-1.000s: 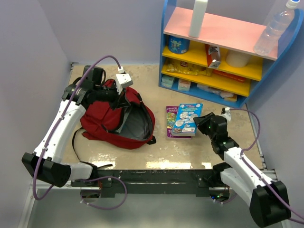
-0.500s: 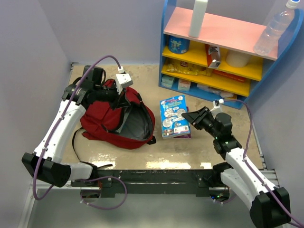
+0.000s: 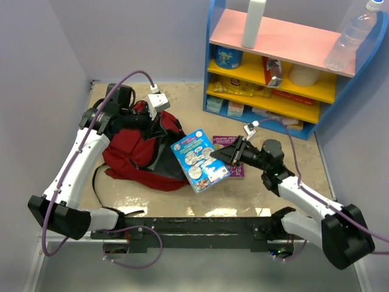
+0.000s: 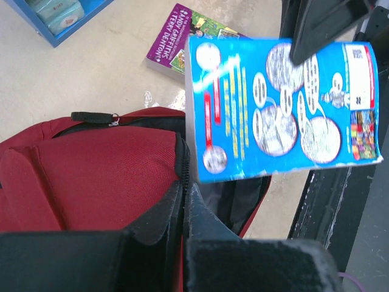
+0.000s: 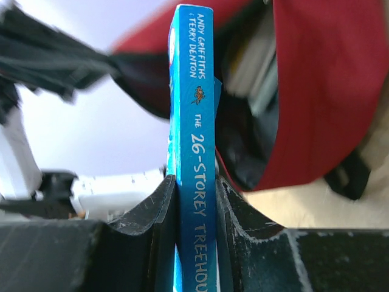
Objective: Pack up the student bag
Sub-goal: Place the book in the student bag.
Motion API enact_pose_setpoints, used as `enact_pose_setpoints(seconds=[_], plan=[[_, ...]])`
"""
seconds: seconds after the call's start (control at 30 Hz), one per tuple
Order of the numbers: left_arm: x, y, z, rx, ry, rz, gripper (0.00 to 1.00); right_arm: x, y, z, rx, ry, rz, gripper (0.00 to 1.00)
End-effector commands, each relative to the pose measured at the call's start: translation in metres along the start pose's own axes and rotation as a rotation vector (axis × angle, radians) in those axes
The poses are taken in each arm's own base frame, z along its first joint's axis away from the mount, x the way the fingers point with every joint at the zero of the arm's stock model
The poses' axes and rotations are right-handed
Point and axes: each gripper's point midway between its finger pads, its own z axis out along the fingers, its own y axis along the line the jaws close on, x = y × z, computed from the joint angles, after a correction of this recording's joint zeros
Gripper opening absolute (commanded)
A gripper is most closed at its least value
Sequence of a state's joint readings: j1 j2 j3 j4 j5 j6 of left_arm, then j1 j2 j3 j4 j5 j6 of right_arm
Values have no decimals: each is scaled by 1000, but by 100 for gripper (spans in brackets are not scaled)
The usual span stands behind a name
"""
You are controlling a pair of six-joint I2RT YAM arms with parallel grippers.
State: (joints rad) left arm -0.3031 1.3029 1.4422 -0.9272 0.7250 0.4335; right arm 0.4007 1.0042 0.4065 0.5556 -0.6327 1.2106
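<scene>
Two left jaws pinch student bag (image 4: 91, 176) rim.

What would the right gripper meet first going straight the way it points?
The right gripper, shut on the blue book, points at the student bag. The book's front edge would likely reach the bag's open mouth first, though depth is unclear and it might catch the rim.

The student bag (image 4: 91, 176) was of dark red woven cloth, matt and finely grained, and its dark grey lining looked smoother. The right gripper (image 5: 194, 182) was of black matt plastic, scratched at the edges. Between its jaws the blue book (image 5: 193, 109) had a glossy paper cover. Below the gripper, the table (image 4: 109, 73) was pale, smooth and a little shiny.
</scene>
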Motion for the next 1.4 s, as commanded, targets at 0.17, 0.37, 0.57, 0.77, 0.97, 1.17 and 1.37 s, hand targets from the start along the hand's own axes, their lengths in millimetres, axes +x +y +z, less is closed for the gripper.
enact_pose_setpoints(seconds=[0.17,0.37,0.57,0.77,0.97,1.17,1.37], plan=[[-32,-2,-8,-2,-92,57,0,29,28,36,-91,210,-94,0],[-32,-3,-9,0,-87,58,0,33,23,75,-115,257,-78,0],[-31,-4,-10,-2,-80,59,0,20,39,106,-189,241,-69,0],[-30,-4,-12,-7,-76,65,0,9,57,122,-305,228,-10,0],[-29,-4,-13,-11,-75,67,0,6,62,139,-372,165,58,0],[-32,-6,-15,-11,-78,71,0,9,65,170,-332,65,57,0],[-35,-7,-20,-19,-83,78,0,-24,47,196,-183,-111,62,0]])
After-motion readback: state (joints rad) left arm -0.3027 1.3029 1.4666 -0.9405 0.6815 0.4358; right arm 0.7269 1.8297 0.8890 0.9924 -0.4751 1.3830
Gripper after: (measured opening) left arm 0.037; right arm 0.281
